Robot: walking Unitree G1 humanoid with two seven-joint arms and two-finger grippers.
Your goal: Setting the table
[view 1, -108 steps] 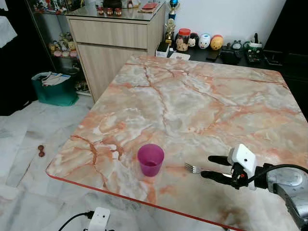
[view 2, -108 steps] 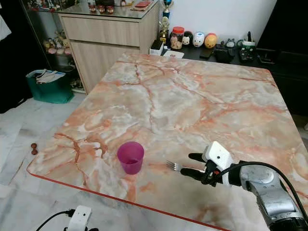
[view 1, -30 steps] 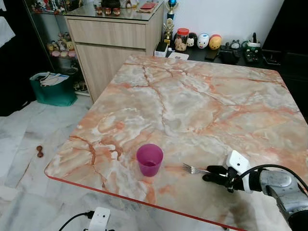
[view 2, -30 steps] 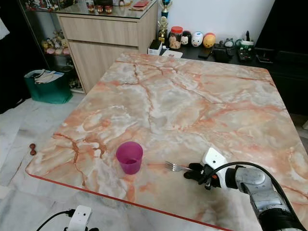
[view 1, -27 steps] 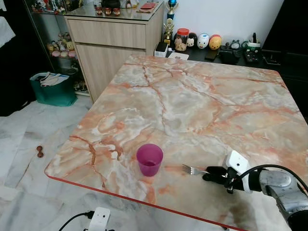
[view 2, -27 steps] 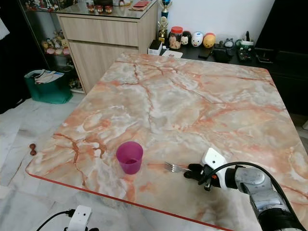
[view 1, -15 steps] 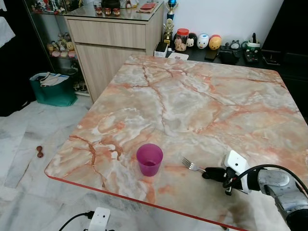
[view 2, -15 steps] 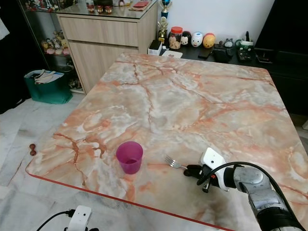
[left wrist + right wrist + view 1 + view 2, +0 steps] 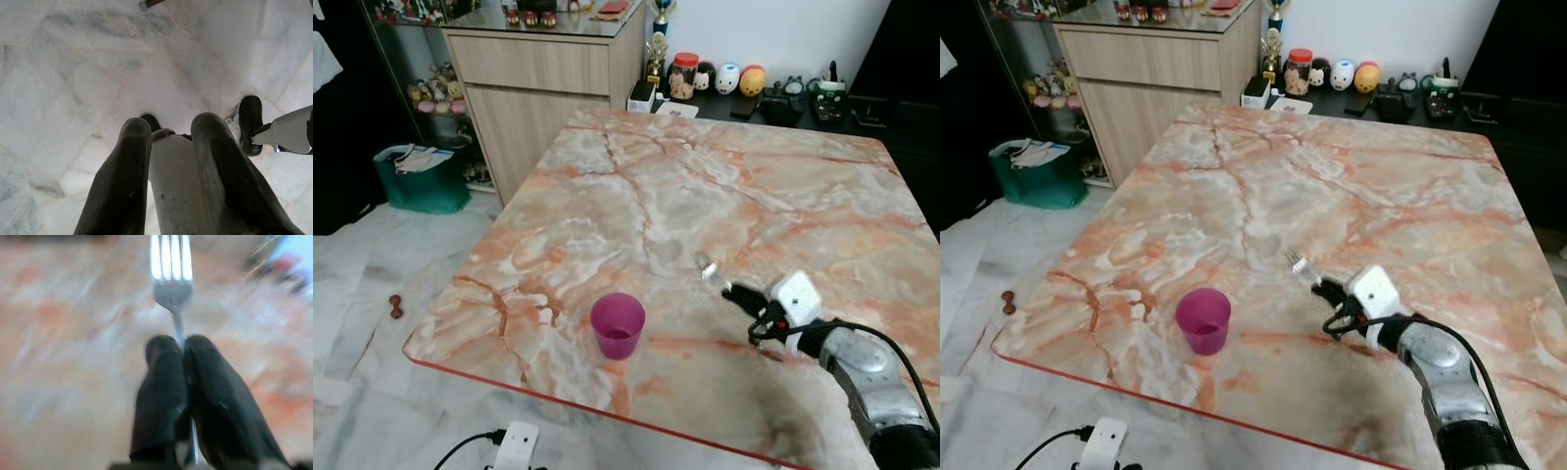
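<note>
The left pincer (image 9: 168, 171) hangs idle over the marble floor (image 9: 73, 88), its two fingers parted with nothing between them.

On the counter (image 9: 636, 206) the cup (image 9: 618, 325) makes the handiest landmark: it stands upright near the front edge. Right of the cup and a little beyond it, the right pincer (image 9: 736, 292) is closed on the fork (image 9: 708, 268), which is lifted clear of the counter with its tines pointing up and away toward the far side. In the right wrist view the fingers (image 9: 215, 396) pinch the thin handle (image 9: 180, 330) with the tines (image 9: 169, 264) well out in front.

Risks, as I judge them: the grip is on a narrow, smooth handle, so the fork could pivot or slide out between the fingers if the arm swings quickly, and the blur in the wrist view suggests it is moving. A dropped fork would clatter on the hard counter, and might skid. If the fork is meant to lie beside the cup, a low approach from the right could catch the cup with the tines and tip it, since it looks light and sits close to the front edge.
</note>
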